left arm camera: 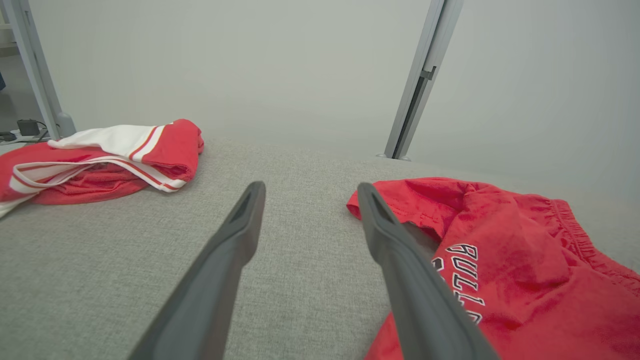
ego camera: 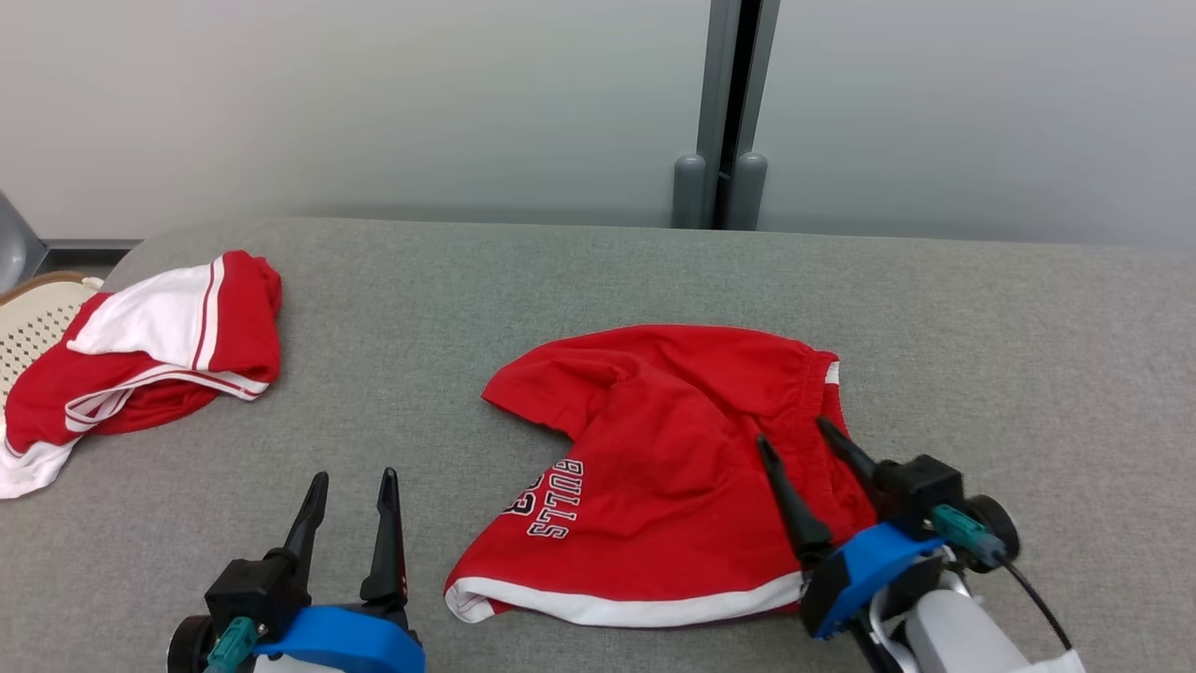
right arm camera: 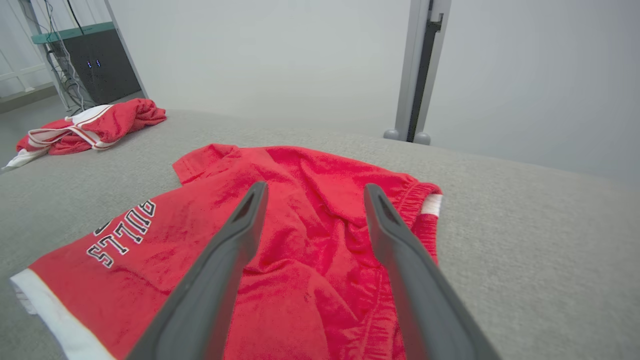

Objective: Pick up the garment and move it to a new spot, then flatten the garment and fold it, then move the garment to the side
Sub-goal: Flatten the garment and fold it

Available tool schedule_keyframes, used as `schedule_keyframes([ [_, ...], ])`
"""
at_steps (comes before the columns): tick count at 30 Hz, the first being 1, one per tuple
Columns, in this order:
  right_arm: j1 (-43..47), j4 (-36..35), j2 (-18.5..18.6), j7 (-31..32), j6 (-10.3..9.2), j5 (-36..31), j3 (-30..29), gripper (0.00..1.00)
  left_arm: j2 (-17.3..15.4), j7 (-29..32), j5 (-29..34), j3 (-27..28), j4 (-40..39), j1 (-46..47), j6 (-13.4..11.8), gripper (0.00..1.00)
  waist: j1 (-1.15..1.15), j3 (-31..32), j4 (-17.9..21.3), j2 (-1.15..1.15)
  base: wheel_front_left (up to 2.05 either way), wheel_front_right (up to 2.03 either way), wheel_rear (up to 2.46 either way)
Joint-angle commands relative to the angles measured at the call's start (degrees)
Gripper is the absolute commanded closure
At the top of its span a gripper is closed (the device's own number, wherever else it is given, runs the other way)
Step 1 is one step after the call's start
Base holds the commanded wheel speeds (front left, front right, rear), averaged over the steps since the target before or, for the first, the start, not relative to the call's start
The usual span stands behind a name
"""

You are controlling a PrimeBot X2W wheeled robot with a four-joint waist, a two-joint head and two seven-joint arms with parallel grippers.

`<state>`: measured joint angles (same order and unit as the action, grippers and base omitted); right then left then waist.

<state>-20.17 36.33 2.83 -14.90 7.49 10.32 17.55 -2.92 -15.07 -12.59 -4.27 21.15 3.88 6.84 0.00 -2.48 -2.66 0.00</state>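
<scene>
Right tool (ego camera: 792, 430): released, poised over red Bulls shorts (ego camera: 654, 439). Left tool (ego camera: 355, 475): released. Step: likely pickup; next, descend, pinch fabric.

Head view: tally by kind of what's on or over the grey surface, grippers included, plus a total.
red BULLS shorts: 1
crumpled red-and-white garment: 1
grippers: 2 (left gripper, right gripper, both open)
Total: 4
</scene>
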Motion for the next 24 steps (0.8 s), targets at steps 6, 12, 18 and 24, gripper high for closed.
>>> schedule_keyframes([
  [6,9.20,-8.72,0.09,-0.33,0.01,-5.41,-12.19,0.00,0.04,-0.15,-0.91,1.18,-0.44,-3.43,-0.76,0.00,0.00,1.65,1.53,0.00,0.00,0.00,0.00],
  [12,13.26,-12.69,0.09,-0.32,0.01,-5.20,-14.68,0.00,0.04,-0.15,-1.55,1.92,-1.02,-5.41,-0.97,0.00,0.00,2.01,1.95,0.00,0.00,0.00,0.00],
  [18,14.91,-13.46,0.09,-0.33,0.01,-4.32,-15.06,0.00,0.04,-0.15,-1.75,1.89,-1.40,-6.25,-1.07,0.00,0.00,2.38,2.02,0.00,0.00,0.00,0.00],
  [24,14.90,-12.01,0.09,-0.33,0.01,-4.47,-15.29,0.00,0.05,-0.15,-1.16,1.42,-1.32,-6.04,-0.92,0.00,0.00,2.41,1.77,0.00,0.00,0.00,0.00],
])
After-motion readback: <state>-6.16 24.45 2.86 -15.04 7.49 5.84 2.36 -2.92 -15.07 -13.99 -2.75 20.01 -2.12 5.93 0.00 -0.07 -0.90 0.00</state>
